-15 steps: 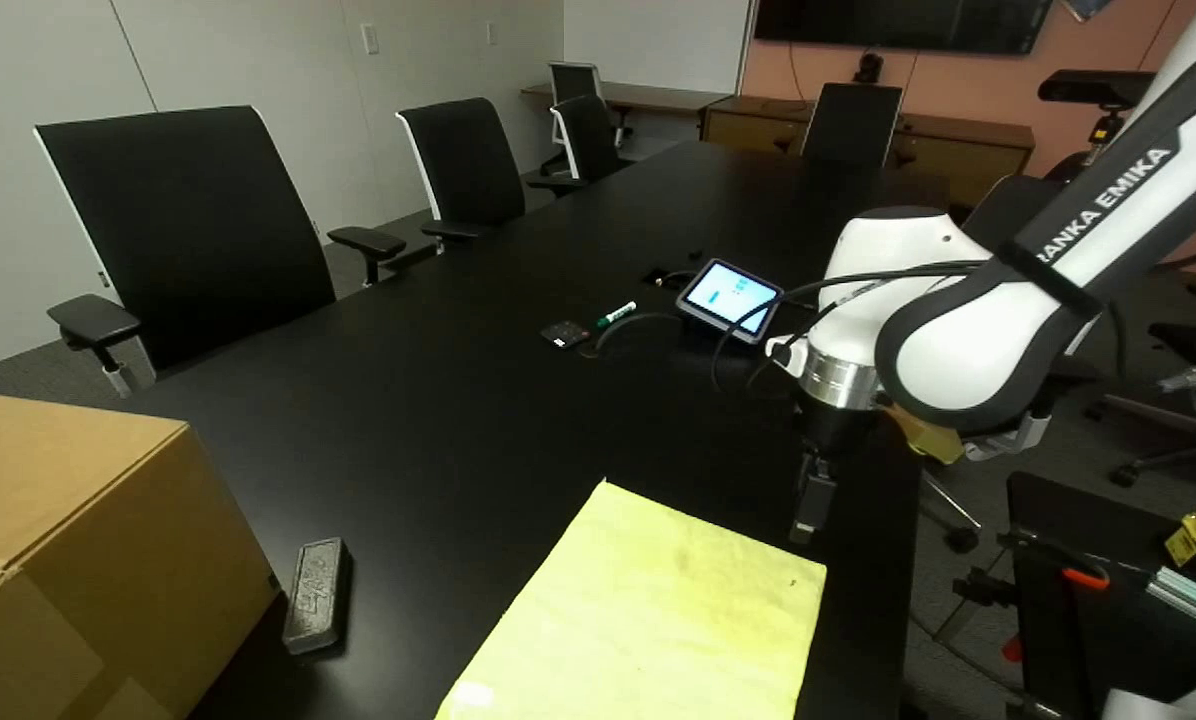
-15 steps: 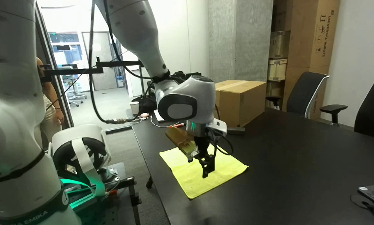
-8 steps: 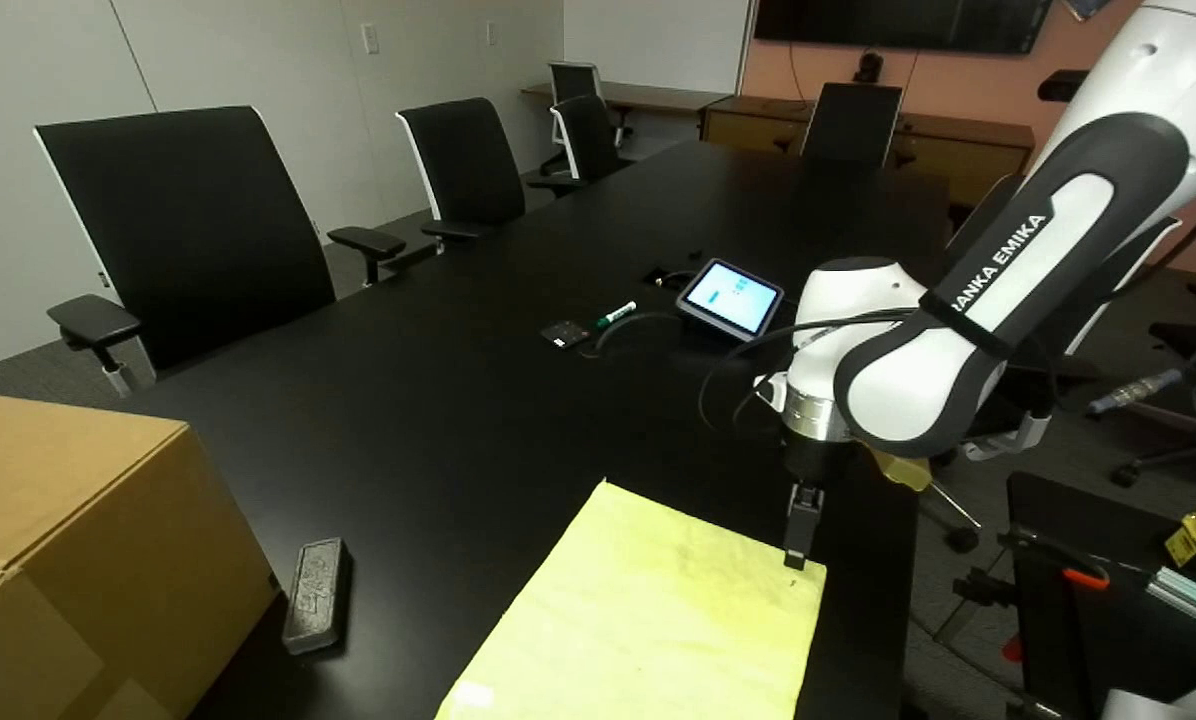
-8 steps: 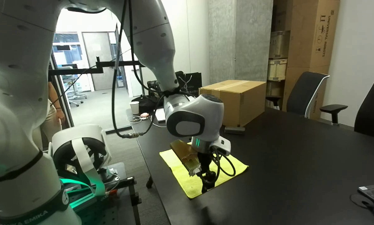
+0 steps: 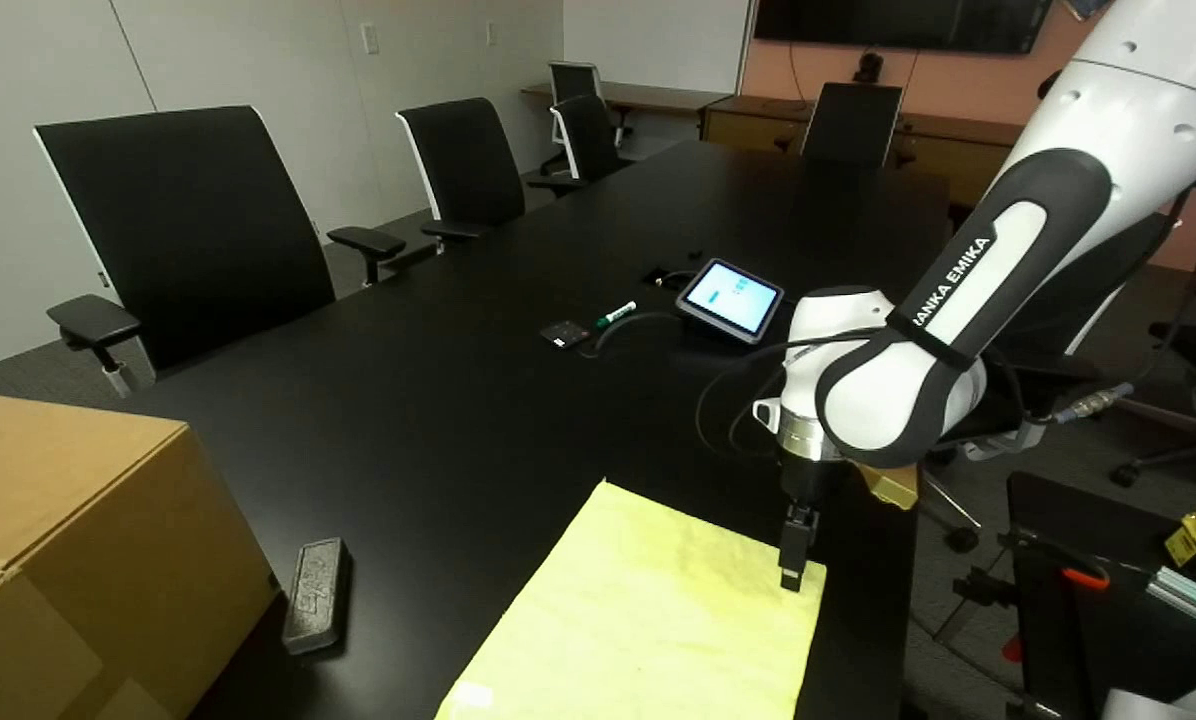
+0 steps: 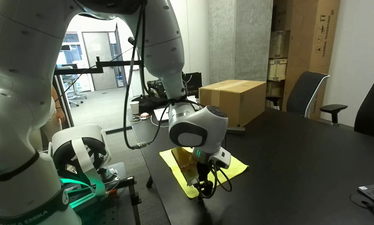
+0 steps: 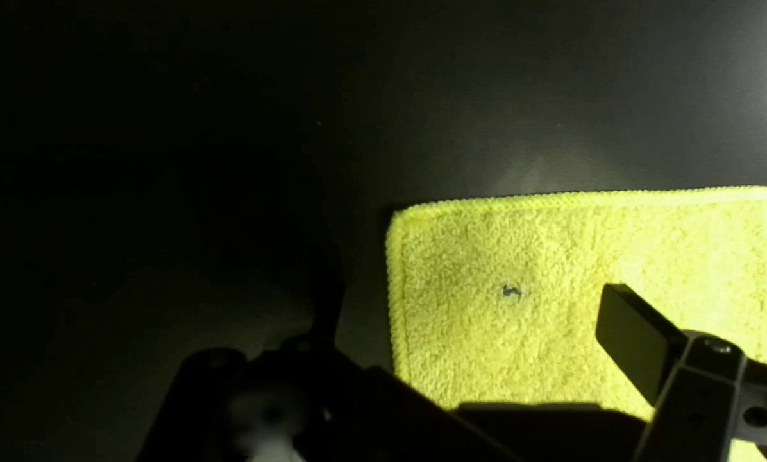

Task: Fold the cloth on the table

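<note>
A yellow cloth lies flat on the black table. It also shows in an exterior view, partly hidden behind the arm. My gripper points down at the cloth's corner near the table's side edge, and it also shows there in an exterior view. In the wrist view the gripper is open, with nothing between its fingers. One finger is over the cloth, the other is dark and just outside its edge. The corner with a small dark mark lies between them. I cannot tell whether the fingertips touch the cloth.
A cardboard box stands on the table with a black block beside it. A lit tablet, a green marker and a small dark device lie beyond the cloth. Chairs line the table.
My gripper has come almost straight down to the cloth's corner. The cloth has not visibly moved.
</note>
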Controlling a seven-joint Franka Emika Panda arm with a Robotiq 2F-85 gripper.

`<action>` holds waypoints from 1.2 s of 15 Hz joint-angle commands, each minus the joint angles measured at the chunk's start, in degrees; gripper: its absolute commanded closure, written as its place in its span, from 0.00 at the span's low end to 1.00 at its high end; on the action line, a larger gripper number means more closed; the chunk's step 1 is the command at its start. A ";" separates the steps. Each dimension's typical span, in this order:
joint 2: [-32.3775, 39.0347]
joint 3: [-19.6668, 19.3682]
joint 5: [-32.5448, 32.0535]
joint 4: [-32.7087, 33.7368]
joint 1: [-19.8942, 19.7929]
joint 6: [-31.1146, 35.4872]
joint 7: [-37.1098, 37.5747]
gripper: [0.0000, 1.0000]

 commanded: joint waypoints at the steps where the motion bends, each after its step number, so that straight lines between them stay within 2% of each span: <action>1: 2.92 3.52 2.80 2.25 -3.94 0.06 -1.42 0.00; 6: 4.18 4.82 3.80 2.49 -6.16 0.97 -1.42 0.00; 15: 3.25 5.53 2.21 2.97 -6.61 -1.52 -3.83 0.00; 18: 3.33 6.20 2.43 3.47 -6.92 -2.34 -5.52 0.08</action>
